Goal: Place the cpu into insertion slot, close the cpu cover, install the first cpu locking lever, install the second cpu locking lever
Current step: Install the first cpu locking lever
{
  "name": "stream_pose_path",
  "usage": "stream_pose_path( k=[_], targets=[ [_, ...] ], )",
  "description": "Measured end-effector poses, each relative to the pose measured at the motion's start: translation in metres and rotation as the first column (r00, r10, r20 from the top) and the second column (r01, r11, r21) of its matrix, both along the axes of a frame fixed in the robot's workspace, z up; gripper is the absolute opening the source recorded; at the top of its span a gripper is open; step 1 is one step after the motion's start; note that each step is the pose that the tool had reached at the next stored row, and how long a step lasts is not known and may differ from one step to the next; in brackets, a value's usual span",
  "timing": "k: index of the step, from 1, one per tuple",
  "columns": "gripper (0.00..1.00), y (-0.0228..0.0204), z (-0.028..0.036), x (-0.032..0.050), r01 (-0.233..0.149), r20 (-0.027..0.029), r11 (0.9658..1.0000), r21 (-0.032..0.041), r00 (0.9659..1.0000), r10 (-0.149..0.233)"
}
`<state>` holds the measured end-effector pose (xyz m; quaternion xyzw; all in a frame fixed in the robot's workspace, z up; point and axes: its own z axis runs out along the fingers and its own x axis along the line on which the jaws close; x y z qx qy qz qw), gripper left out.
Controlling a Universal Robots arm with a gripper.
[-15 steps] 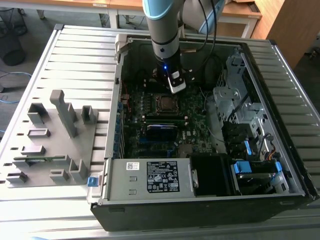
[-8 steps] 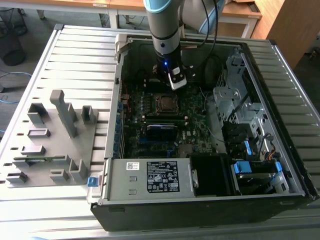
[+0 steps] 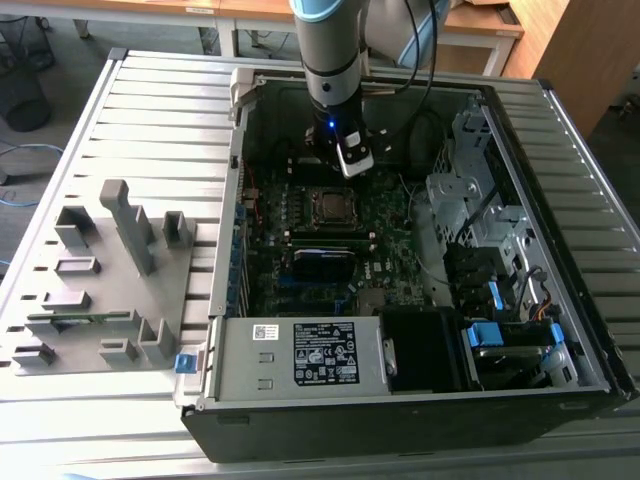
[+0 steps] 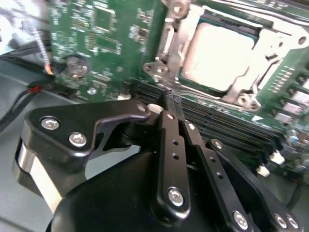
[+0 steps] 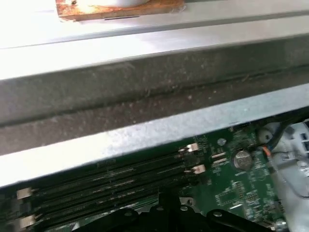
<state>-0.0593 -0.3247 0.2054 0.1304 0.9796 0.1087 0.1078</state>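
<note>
The cpu, a square chip with a dull silver top, lies in the insertion slot on the green motherboard. The cpu cover, a silver metal frame, lies flat around the chip, whose top shows through its window. My gripper is shut with nothing between its black fingers. Its tips hover just above the board, over the long black memory slots beside the socket, apart from the cover. In the exterior view, the gripper hangs just beyond the socket, toward the case's far wall.
The open computer case's walls ring the board closely. A power supply sits at the front and a drive cage on the exterior view's right. Loose cables lie near the gripper. A grey fixture block stands outside, left.
</note>
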Motion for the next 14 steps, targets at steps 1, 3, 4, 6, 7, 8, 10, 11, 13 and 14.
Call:
stream_pose_path(
  k=[1, 3, 4, 6, 7, 8, 10, 11, 13, 14],
  targets=[
    [0.10, 0.0000, -0.0002, 0.0005, 0.000, -0.0176, 1.0000, 0.0001, 0.9998, 0.000],
    [0.10, 0.0000, -0.0005, 0.0014, 0.000, -0.0451, 1.0000, 0.0003, 0.9990, 0.000],
    [0.10, 0.0000, -0.0005, 0.0014, 0.000, -0.0481, 1.0000, 0.0001, 0.9988, 0.000],
    [0.10, 0.0000, -0.0004, 0.0014, 0.000, -0.0484, 1.0000, -0.0004, 0.9988, 0.000],
    [0.10, 0.0000, -0.0004, 0.0014, 0.000, -0.0484, 1.0000, -0.0005, 0.9988, 0.000],
    [0.10, 0.0000, -0.0004, 0.0014, 0.000, -0.0484, 1.0000, -0.0004, 0.9988, 0.000],
    [0.10, 0.0000, -0.0004, 0.0014, 0.000, -0.0524, 0.9998, -0.0195, 0.9986, -0.001],
    [0.10, 0.0000, -0.0004, 0.0014, 0.000, -0.0569, 0.9993, -0.0373, 0.9984, -0.002],
    [0.10, 0.0000, -0.0004, 0.0014, -0.001, -0.0678, 0.9973, -0.0740, 0.9977, -0.004],
    [0.10, 0.0000, -0.0004, 0.0014, -0.001, -0.0731, 0.9958, -0.0919, 0.9973, -0.006]
  ],
)
